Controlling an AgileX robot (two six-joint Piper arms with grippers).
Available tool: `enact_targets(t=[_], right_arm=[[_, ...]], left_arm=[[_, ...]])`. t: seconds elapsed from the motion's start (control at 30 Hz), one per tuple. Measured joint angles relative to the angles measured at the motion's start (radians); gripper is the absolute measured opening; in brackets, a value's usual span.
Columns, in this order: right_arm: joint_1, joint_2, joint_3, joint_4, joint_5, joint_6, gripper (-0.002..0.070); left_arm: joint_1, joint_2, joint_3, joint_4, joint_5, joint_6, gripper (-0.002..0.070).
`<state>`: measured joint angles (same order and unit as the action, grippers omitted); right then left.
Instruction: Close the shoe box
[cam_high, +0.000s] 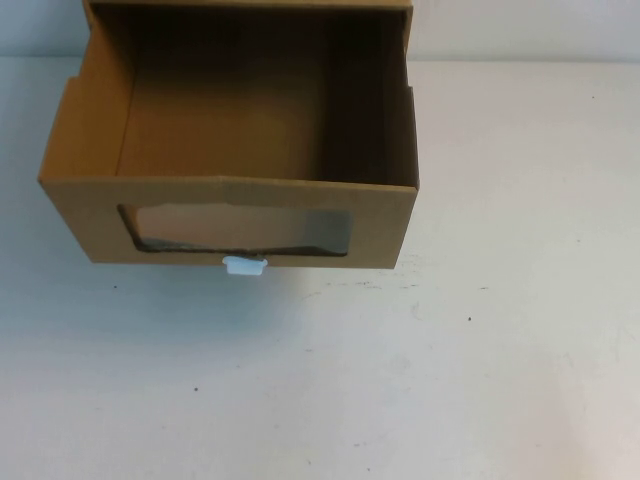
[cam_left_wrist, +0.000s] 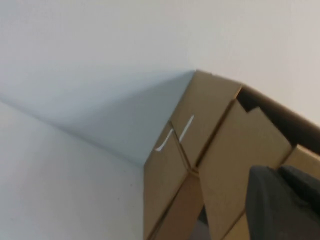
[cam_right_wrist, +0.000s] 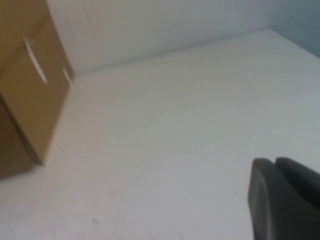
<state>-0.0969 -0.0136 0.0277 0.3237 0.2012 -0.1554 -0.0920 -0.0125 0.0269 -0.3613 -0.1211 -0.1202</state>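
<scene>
The brown cardboard shoe box (cam_high: 240, 195) stands at the far left of the table, its drawer pulled out toward me and empty inside. Its front has a clear window (cam_high: 235, 230) with a small white pull tab (cam_high: 245, 265) just below. Neither arm shows in the high view. My left gripper (cam_left_wrist: 277, 170) is shut and empty, close beside the box's left side (cam_left_wrist: 215, 130). My right gripper (cam_right_wrist: 274, 161) is shut and empty over bare table, well apart from the box's right side (cam_right_wrist: 30, 90).
The box's outer sleeve (cam_high: 395, 8) sits at the back against a pale wall (cam_right_wrist: 150, 25). The white table (cam_high: 400, 380) stretches in front of and to the right of the box.
</scene>
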Motion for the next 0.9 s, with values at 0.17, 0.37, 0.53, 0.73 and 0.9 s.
enact_targets(t=[0.17, 0.37, 0.53, 0.73, 0.9], right_arm=[[0.0, 0.0, 0.0, 0.316, -0.097, 0.0, -0.0014], [0.0, 0.0, 0.0, 0.519, -0.185, 0.0, -0.0014], [0.0, 0.0, 0.0, 0.549, -0.209, 0.002, -0.0014], [0.0, 0.0, -0.045, 0.551, 0.052, -0.012, -0.0014], [0.0, 0.062, -0.169, 0.545, 0.259, -0.076, -0.0014]], left_arm=[[0.0, 0.0, -0.061, -0.006, 0.121, -0.024, -0.0002], [0.0, 0.173, -0.32, -0.006, 0.397, 0.048, -0.0002], [0.0, 0.475, -0.606, -0.013, 0.606, 0.205, -0.0002], [0.0, 0.894, -1.049, -0.085, 0.828, 0.432, -0.0002], [0.0, 1.235, -1.509, -0.157, 0.978, 0.523, -0.0002]])
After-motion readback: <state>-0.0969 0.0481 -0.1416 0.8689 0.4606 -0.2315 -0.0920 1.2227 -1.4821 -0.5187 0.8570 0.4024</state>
